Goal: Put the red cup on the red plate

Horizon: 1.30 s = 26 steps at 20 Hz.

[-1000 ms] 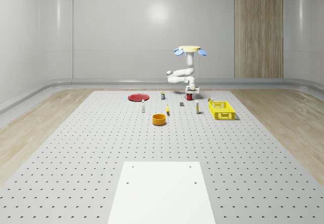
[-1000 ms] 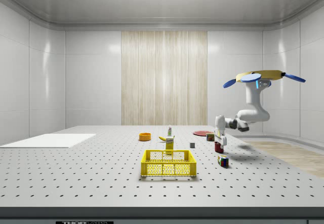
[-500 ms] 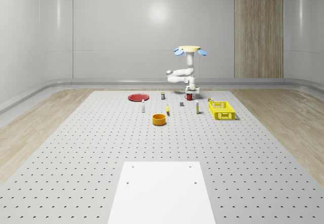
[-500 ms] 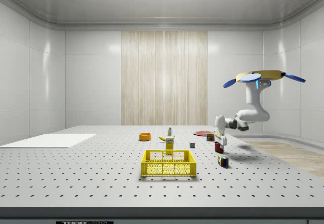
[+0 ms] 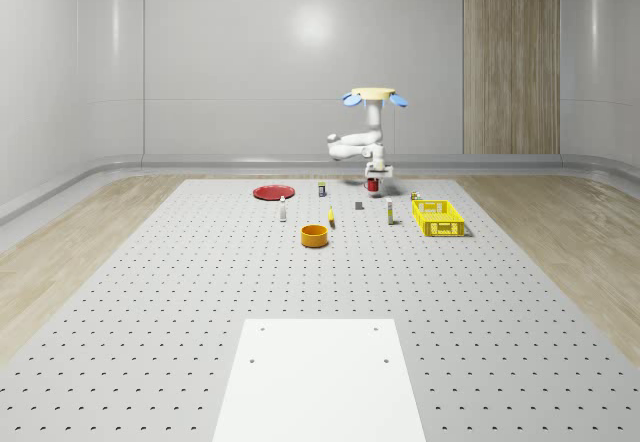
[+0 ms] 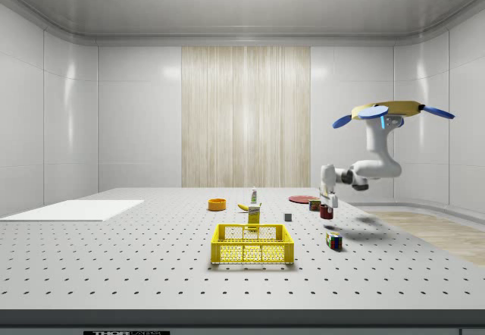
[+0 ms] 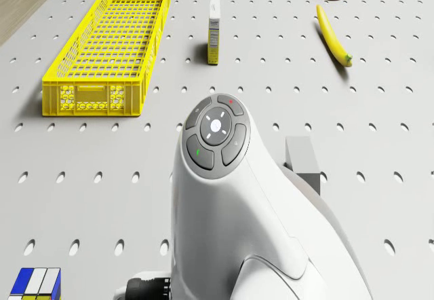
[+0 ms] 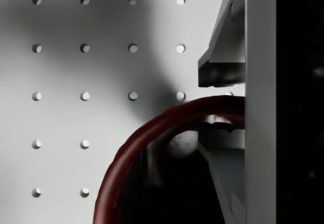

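The red cup [image 5: 373, 186] hangs a little above the perforated table, its dark red rim [image 8: 152, 127] pinched between my fingertips. My gripper [image 5: 376, 175] is shut on that rim, one finger [image 8: 223, 74] outside the wall and the other inside. In the side view the cup [image 6: 326, 211] sits under the gripper [image 6: 328, 201] with its shadow on the table below. The drone [image 5: 373, 95] hovers above the table's far part, the arm bent down beneath it. The flat red plate [image 5: 271, 192] lies on the table toward the whole-scene view's left of the cup.
A yellow crate [image 5: 438, 217] stands at the whole-scene view's right. An orange bowl [image 5: 315, 235], a banana [image 7: 333, 36], a small box [image 7: 214, 31], a grey cube [image 7: 302, 159] and a colour cube [image 6: 333, 239] lie around. A white sheet [image 5: 318, 377] covers the near table.
The drone and arm have risen a little, and the gripper has lifted the red cup off the table. Nothing else has moved.
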{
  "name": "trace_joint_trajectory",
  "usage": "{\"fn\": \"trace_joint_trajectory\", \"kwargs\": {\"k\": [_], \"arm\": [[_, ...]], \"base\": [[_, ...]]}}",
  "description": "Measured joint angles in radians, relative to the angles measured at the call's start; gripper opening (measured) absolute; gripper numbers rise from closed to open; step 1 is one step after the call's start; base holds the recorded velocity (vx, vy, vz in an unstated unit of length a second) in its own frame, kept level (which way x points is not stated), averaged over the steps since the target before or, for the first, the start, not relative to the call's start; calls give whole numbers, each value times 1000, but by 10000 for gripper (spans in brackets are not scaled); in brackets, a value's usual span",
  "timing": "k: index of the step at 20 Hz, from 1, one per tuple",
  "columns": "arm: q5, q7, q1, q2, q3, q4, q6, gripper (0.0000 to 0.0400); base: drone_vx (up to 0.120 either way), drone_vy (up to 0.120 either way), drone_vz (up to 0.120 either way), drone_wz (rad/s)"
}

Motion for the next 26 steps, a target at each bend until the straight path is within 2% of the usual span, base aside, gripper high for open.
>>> {"fn": "trace_joint_trajectory", "kwargs": {"k": [5,11,15,20,23,26], "arm": [[31,7,-7,-14,28,-2,6,100],[48,12,-12,-33,41,-1,22,100],[56,15,-15,-46,46,-1,33,100],[63,17,-18,-62,49,0,48,100],[67,19,-19,-71,51,0,56,100],[71,20,-21,-80,53,0,64,100]], "base": [[120,-120,120,0],[7,-120,27,0],[0,-120,110,0],[-104,-120,120,0],[-107,-120,13,0],[0,-120,0,0]]}}
